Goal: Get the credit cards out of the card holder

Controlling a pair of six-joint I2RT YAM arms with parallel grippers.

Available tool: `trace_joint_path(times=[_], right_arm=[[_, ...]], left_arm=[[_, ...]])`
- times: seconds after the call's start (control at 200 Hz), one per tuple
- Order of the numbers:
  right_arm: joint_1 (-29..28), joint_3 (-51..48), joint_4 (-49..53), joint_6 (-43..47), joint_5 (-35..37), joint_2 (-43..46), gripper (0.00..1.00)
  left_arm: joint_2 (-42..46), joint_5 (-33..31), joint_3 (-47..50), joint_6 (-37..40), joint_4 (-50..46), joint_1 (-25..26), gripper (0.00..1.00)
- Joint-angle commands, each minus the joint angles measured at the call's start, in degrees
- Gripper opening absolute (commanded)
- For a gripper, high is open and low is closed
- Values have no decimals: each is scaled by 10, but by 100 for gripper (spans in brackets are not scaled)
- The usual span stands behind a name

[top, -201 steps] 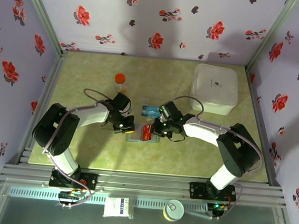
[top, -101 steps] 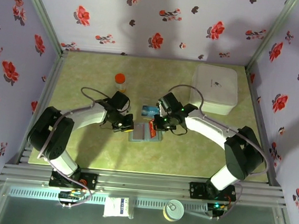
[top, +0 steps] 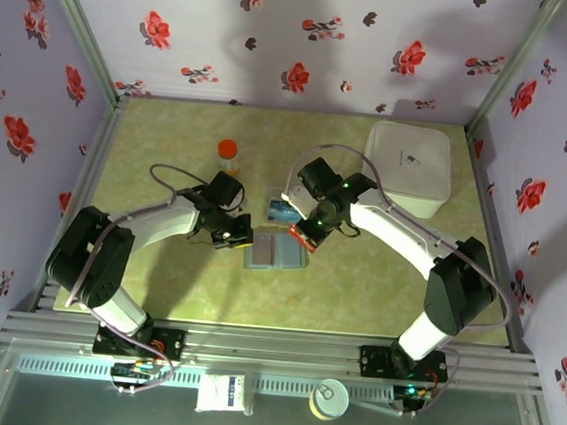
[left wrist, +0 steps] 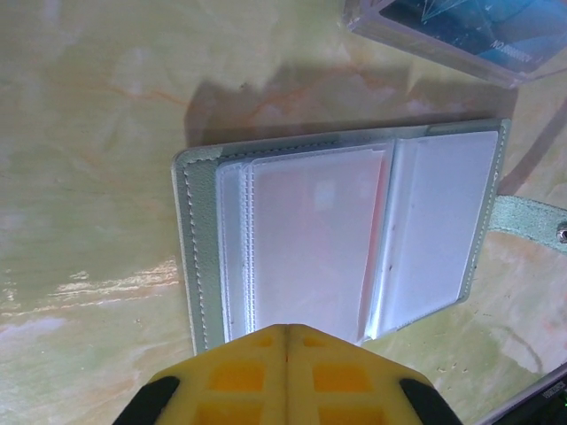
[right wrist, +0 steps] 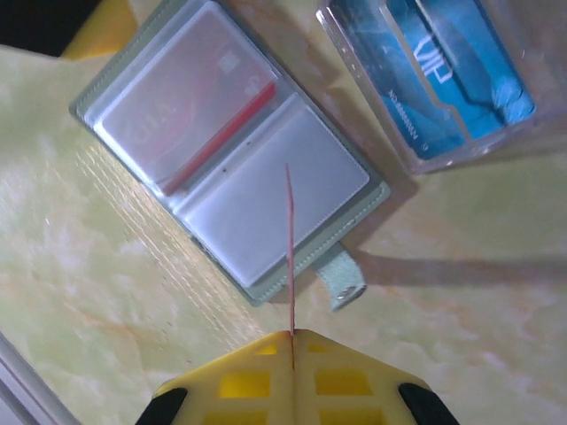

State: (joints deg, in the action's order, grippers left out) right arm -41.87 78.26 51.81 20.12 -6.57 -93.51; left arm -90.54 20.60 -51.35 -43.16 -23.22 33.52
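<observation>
Release needs care: right gripper (right wrist: 291,341), pinched on a red card (right wrist: 290,257), should lay it beside the blue card (right wrist: 461,80); left gripper (left wrist: 285,336), closed empty, sits at the card holder (left wrist: 199,257).

Two red cards (right wrist: 190,124), one blue card (right wrist: 461,80), one card holder (left wrist: 197,248).

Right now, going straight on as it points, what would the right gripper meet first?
Probably the open grey-green card holder, at its empty clear sleeve. The thin red plastic card held by the right gripper, jaws shut, would touch first. Depth unclear.
</observation>
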Motion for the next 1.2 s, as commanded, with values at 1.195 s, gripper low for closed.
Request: trace_joint_path(times=[1.195], right_arm=[[94,488,209,297,-79,-339,0]], left_arm=[[-25,-82,-11,44,-64,1,10]])
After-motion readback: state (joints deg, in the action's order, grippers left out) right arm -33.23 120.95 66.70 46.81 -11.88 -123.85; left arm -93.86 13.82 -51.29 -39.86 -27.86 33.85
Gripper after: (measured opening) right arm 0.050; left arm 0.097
